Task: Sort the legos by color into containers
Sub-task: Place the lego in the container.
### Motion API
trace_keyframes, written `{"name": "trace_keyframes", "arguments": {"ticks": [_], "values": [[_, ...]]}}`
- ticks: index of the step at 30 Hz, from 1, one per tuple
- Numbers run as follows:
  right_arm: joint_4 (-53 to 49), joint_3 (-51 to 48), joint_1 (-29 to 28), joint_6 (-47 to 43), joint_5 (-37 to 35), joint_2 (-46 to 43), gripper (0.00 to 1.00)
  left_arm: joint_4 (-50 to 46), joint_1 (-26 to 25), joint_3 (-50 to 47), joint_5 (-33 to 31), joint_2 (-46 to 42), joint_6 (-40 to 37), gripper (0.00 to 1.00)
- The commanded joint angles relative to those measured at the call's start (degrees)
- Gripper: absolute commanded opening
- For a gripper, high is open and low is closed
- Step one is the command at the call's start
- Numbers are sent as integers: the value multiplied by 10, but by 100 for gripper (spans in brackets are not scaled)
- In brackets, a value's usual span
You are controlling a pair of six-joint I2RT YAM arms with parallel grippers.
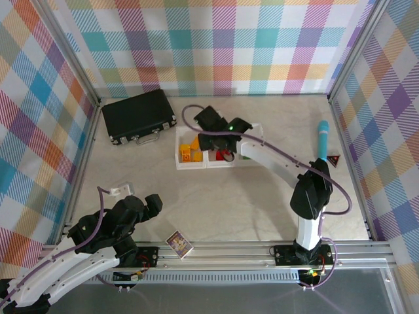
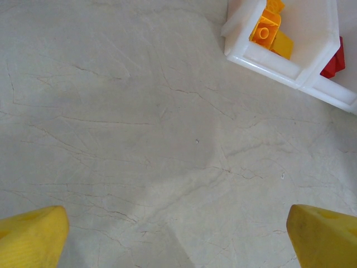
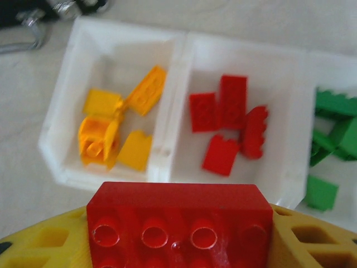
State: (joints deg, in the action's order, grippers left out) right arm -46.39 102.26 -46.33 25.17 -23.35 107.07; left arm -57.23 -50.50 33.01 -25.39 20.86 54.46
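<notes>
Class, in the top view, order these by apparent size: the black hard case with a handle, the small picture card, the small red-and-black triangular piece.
Largest: black hard case; then picture card; smallest: red-and-black triangular piece.

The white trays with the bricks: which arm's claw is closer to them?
Right. The right gripper hangs directly above the trays, holding a red brick; the left gripper sits open, at the front left over bare table.

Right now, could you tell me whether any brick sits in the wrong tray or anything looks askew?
Nothing stands out. The trays hold yellow bricks, red bricks and green bricks separately, none mixed. The right end effector grips one more red brick above them.
</notes>
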Motion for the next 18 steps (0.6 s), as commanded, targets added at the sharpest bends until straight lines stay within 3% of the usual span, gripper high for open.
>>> {"name": "trace_keyframes", "arguments": {"ticks": [1,7,13,18], "values": [[0,31,35,-52,18,43,41,-2,3,-6,-5,-7,-2,100],[23,77,79,-71,58,114,39,2,3,-9,-10,-17,-2,100],[14,129,84,-80,84,172,41,-6,3,-12,-20,-32,6,100],[-7,165,87,-80,85,198,55,-15,3,-12,-29,-46,10,100]]}}
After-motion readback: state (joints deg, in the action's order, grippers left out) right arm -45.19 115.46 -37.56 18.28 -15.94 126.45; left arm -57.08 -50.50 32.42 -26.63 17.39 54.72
